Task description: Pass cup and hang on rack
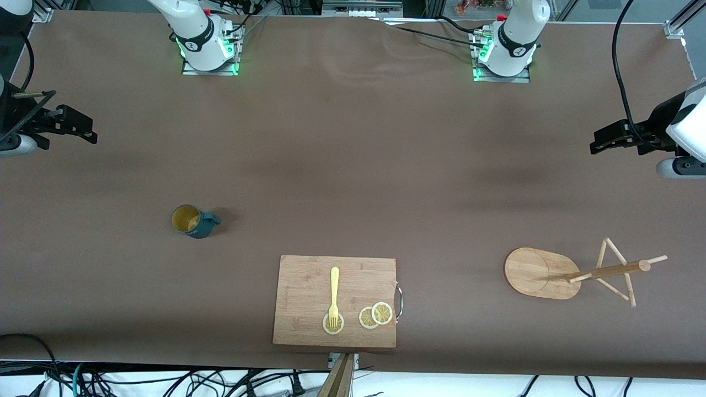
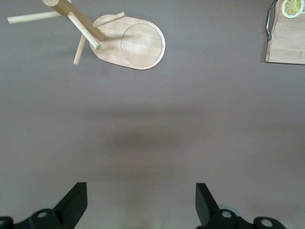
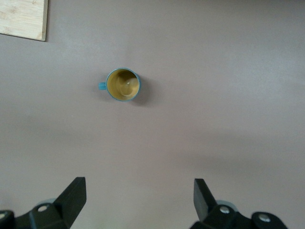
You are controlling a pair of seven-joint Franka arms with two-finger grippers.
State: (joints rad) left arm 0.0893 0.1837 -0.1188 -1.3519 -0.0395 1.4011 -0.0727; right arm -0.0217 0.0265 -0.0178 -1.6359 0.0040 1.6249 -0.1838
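Note:
The dark teal cup [image 1: 192, 220] [image 3: 123, 84] stands upright on the brown table toward the right arm's end, its yellowish inside showing and its small handle pointing toward the middle. The wooden rack [image 1: 573, 271] [image 2: 126, 42] stands toward the left arm's end, its oval base flat and its post and pegs leaning toward the table's edge in the front view. My right gripper [image 1: 80, 129] [image 3: 139, 196] hangs open and empty above the table's right-arm end. My left gripper [image 1: 604, 142] [image 2: 141, 199] hangs open and empty above the left-arm end, near the rack.
A bamboo cutting board [image 1: 309, 275] lies near the front camera between cup and rack, carrying a yellow fork [image 1: 333, 295] and three lemon slices [image 1: 375, 315]. A metal handle [image 1: 399, 300] sticks out of its side toward the rack. Cables [image 1: 620, 71] run along the table's ends.

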